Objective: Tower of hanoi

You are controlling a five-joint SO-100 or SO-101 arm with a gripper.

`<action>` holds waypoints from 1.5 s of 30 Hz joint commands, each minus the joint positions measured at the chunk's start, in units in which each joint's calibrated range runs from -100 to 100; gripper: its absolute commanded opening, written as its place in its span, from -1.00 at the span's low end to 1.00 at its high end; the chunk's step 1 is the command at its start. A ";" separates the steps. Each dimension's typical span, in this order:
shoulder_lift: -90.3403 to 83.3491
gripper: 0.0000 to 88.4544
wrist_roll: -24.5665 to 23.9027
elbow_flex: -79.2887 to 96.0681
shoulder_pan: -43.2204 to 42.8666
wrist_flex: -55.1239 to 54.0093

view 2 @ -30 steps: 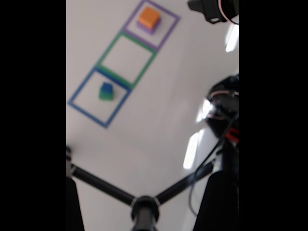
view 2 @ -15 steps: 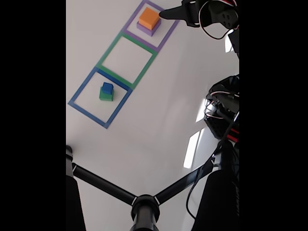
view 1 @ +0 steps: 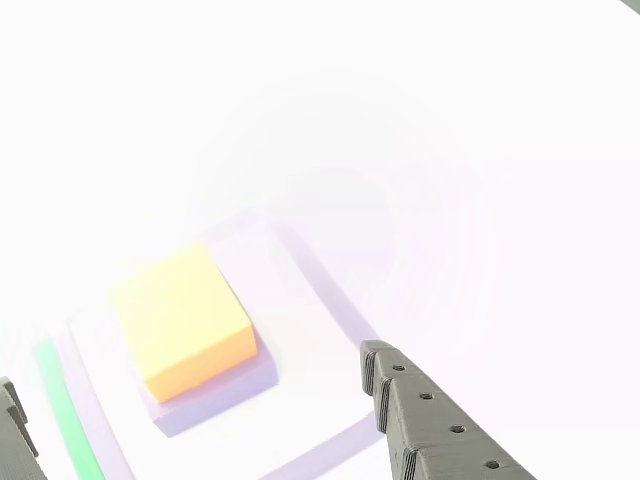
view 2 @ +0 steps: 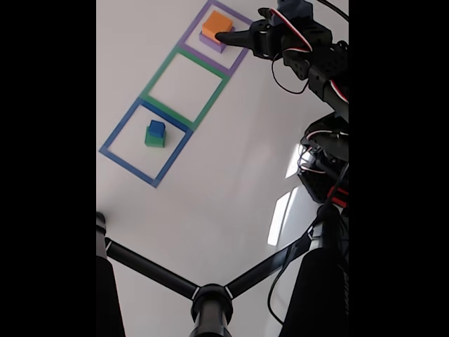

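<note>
Two stacks: orange block [view 2: 217,25] in purple square [view 2: 243,43], blue block [view 2: 156,128] in blue square [view 2: 126,159]; fingers [view 1: 420,420] spread, empty.

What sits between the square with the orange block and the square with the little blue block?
In the fixed view, a green taped square lies between the orange block and the blue block. Nothing stands inside it.

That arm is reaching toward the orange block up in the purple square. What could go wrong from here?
The gripper comes in from the side, so a finger could nudge the orange block off the purple block beneath it instead of straddling it. It might also pinch both blocks together. The other view is badly washed out, which probably makes the block edges harder to judge.
</note>
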 commanded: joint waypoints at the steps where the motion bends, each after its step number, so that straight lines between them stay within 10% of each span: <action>1: 4.80 -0.04 0.39 2.31 0.07 -13.13; 19: 32.81 -0.08 0.39 -0.42 -1.85 -43.25; 45: 48.48 -0.09 0.39 -10.60 -5.30 -50.29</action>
